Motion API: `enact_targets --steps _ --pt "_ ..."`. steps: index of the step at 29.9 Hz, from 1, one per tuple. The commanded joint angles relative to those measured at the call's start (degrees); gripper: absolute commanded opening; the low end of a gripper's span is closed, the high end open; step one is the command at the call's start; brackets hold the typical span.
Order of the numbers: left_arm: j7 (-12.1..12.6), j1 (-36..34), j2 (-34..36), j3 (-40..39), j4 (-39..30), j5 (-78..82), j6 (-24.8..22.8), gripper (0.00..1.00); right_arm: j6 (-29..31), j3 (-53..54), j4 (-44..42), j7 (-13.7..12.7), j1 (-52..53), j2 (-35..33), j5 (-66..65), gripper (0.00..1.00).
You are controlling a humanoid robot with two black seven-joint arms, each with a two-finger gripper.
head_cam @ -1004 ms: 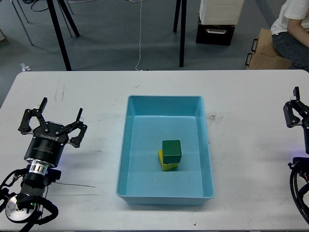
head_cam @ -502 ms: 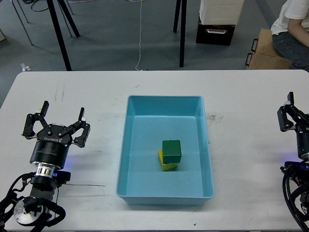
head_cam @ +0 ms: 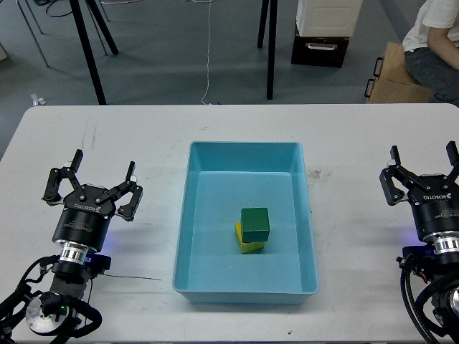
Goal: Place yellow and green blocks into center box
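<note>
Blocks are found together at the middle of the frame, inside the blue box [head_cam: 244, 223]: the yellow block [head_cam: 247, 244] lies on the box floor and the green block [head_cam: 254, 224] is stacked on it, covering most of it, so that only a yellow strip is seen at the front and left. Both are judged to be light, rigid cubes with flat faces, smooth and perhaps a little slippery, best taken by two opposite side faces from above; the yellow one is judged hard to grip while covered. At lower left the left gripper [head_cam: 92, 188] is held with fingers spread apart, empty; at lower right the right gripper [head_cam: 422, 175] is likewise spread and empty. Farther up, the white table [head_cam: 143, 129] is seen bare.
</note>
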Motion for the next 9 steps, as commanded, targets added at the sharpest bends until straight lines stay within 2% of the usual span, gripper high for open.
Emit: enact_targets --steps 1,9 --pt "-0.33 0.3 -2.13 -0.66 0.0 -0.52 -0.2 1.0 -0.33 0.57 -0.14 0.27 -0.01 0.65 0.0 0.99" --pt "-0.33 0.39 -2.39 -0.75 0.0 -0.61 -0.02 1.0 0.2 0.92 -0.31 0.44 -0.19 0.57 0.0 0.99"
